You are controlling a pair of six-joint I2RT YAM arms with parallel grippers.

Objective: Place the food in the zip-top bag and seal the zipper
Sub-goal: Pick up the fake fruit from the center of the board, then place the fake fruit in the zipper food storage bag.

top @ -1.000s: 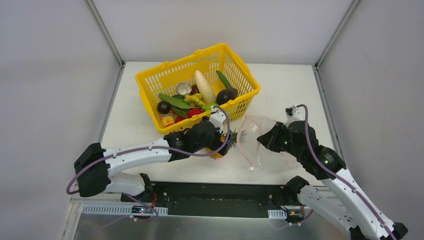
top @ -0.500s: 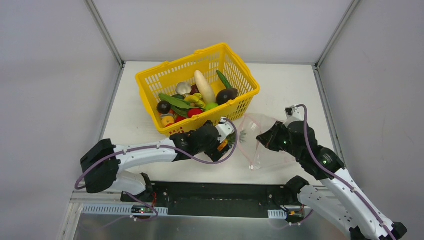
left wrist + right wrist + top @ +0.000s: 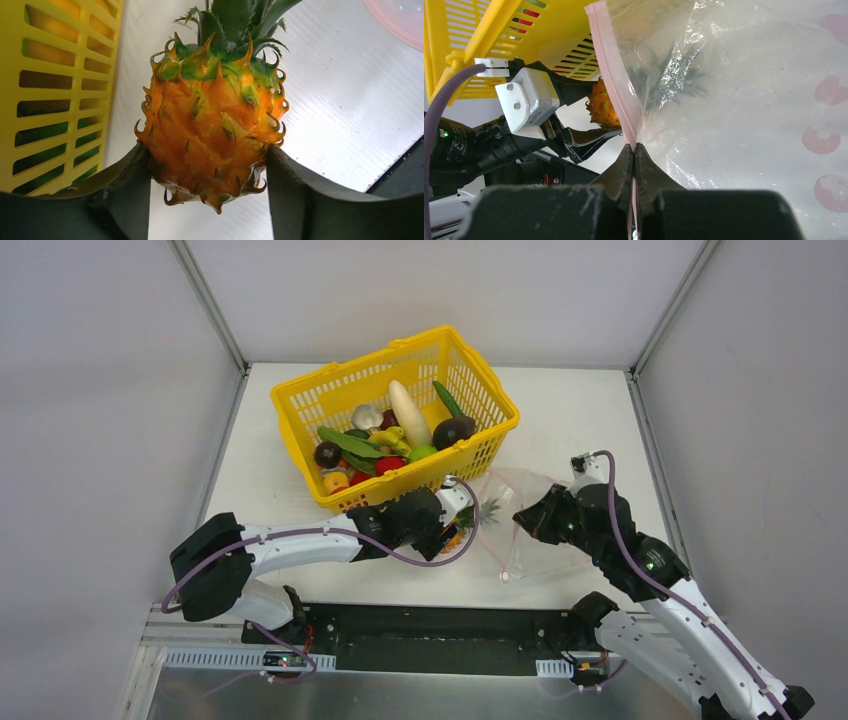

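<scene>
Orange toy pineapple at the zip-top bag mouth.
Left gripper clamps the pineapple on both sides, just beside the yellow basket; right gripper is pinched together on the pinkish zipper.

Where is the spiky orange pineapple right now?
In the top view, the pineapple is gripped by the left hand, just in front of the yellow basket and left of the clear bag that the right hand pinches.
</scene>
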